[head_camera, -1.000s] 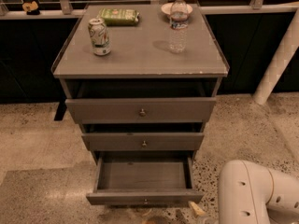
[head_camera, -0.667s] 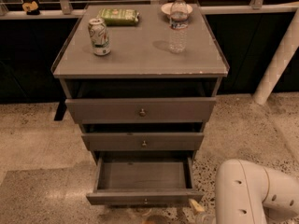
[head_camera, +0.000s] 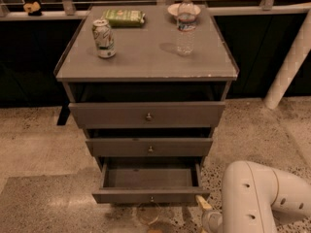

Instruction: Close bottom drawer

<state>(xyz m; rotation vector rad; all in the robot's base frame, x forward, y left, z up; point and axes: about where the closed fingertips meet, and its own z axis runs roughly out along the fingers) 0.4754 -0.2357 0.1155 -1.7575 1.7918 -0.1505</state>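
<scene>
The bottom drawer (head_camera: 150,196) of the grey cabinet (head_camera: 146,62) stands pulled out, showing its bare grey box and a small round knob (head_camera: 151,198) on its thin front. The two drawers above it are pulled out only a little. My white arm (head_camera: 257,198) comes in from the lower right. My gripper (head_camera: 203,205) sits low by the right front corner of the bottom drawer, mostly hidden behind the arm and cut by the picture's lower edge.
On the cabinet top stand a drink can (head_camera: 104,38), a water bottle (head_camera: 185,23), a green packet (head_camera: 124,17) and a small bowl (head_camera: 172,8). A white post (head_camera: 291,62) leans at the right. Speckled floor (head_camera: 43,149) surrounds the cabinet.
My arm has edged slightly left, toward the drawer's right front corner. The bottom drawer has moved in a little but is still pulled out.
</scene>
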